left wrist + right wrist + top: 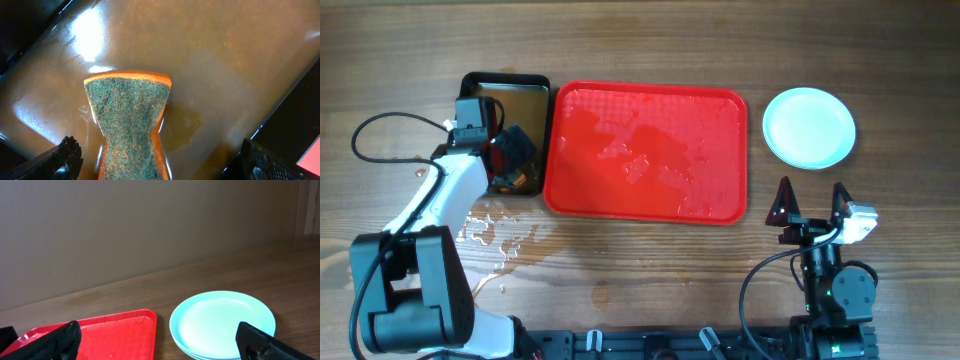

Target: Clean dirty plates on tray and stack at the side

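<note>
Left pincer (513,160) spread wide above the sponge (127,110) in the pan (505,78); right pincer (811,195) open, empty. The tray (645,155) is bare but wet, plates (809,127) stacked on the worktop (640,290) at its three o'clock. The job looks all but finished.

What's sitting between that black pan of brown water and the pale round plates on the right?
Only the large red rectangular plastic tray, wet and unloaded, plus a strip of wooden table; the overhead view shows it.

One tray (650,150), one pan (510,77), one sponge (127,115), one stack of plates (809,127), count unclear.
</note>
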`<state>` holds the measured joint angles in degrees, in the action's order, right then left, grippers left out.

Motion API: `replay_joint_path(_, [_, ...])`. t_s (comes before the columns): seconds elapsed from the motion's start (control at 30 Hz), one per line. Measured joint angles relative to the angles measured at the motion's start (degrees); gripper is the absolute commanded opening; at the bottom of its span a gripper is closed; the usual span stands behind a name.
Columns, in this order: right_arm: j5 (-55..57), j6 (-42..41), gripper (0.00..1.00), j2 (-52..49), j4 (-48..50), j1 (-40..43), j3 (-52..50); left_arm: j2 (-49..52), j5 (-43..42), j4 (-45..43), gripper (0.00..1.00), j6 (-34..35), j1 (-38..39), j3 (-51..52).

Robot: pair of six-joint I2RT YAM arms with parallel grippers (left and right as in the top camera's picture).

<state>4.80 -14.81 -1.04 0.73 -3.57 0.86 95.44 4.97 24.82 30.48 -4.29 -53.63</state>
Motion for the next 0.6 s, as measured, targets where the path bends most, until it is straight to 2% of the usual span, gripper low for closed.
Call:
replay_joint_path(0.4, [0.3,0.2,1.00,0.0,0.0,0.0,0.0,0.0,0.0,0.0,1.00,0.0,0.0,0.0])
replay_joint_path(0.47, [0.4,3.1,1.00,0.0,0.0,0.0,0.0,0.0,0.0,0.0,1.00,0.0,0.0,0.0])
replay_joint_path(0.6, [0.4,14.6,1.00,0.0,0.0,0.0,0.0,0.0,0.0,0.0,1.00,0.0,0.0,0.0])
